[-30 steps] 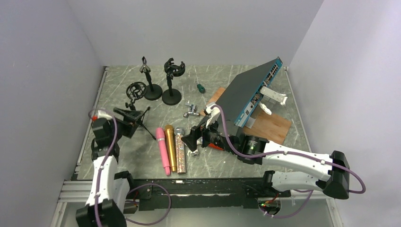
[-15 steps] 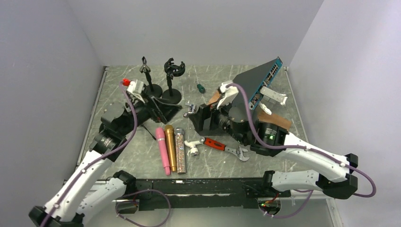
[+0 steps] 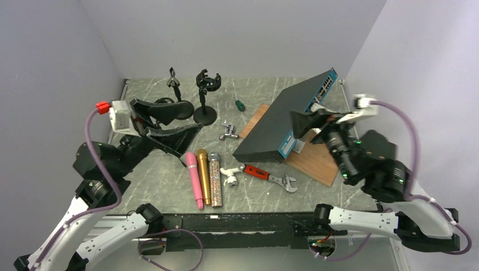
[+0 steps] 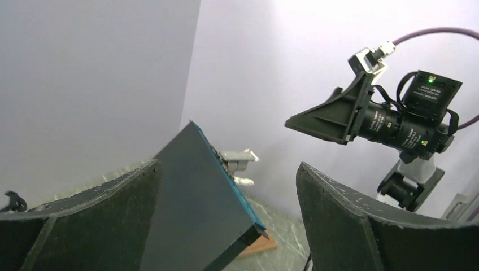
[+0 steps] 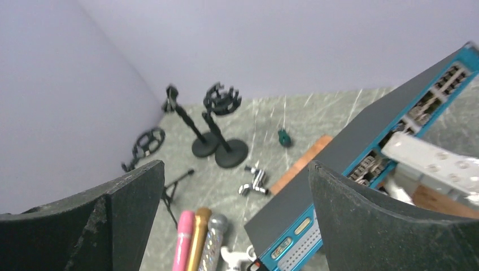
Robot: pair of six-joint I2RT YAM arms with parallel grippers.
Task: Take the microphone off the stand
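Three microphones lie side by side on the table: pink [image 3: 195,180], gold [image 3: 203,176] and glittery silver [image 3: 215,179]. They also show in the right wrist view as pink [image 5: 183,240], gold [image 5: 197,237] and silver [image 5: 213,243]. Two upright black stands [image 3: 181,93] [image 3: 204,99] at the back hold nothing in their clips. A third black stand [image 5: 148,144] stands by the left wall. My left gripper [image 3: 186,119] [image 4: 229,169] is open and empty, raised above the table's left side. My right gripper [image 3: 312,119] [image 5: 237,166] is open and empty, raised high at the right.
A grey and blue network switch [image 3: 288,118] leans on a wooden board [image 3: 316,161]. A red-handled wrench [image 3: 271,176], a white fitting [image 3: 229,174], a chrome fitting [image 3: 229,131] and a small green part [image 3: 239,104] lie mid-table. Walls close in left, back and right.
Both arms have risen off the table. The right gripper moved from beside the microphones up and to the right. The left gripper lifted from the left stand and swung upward.
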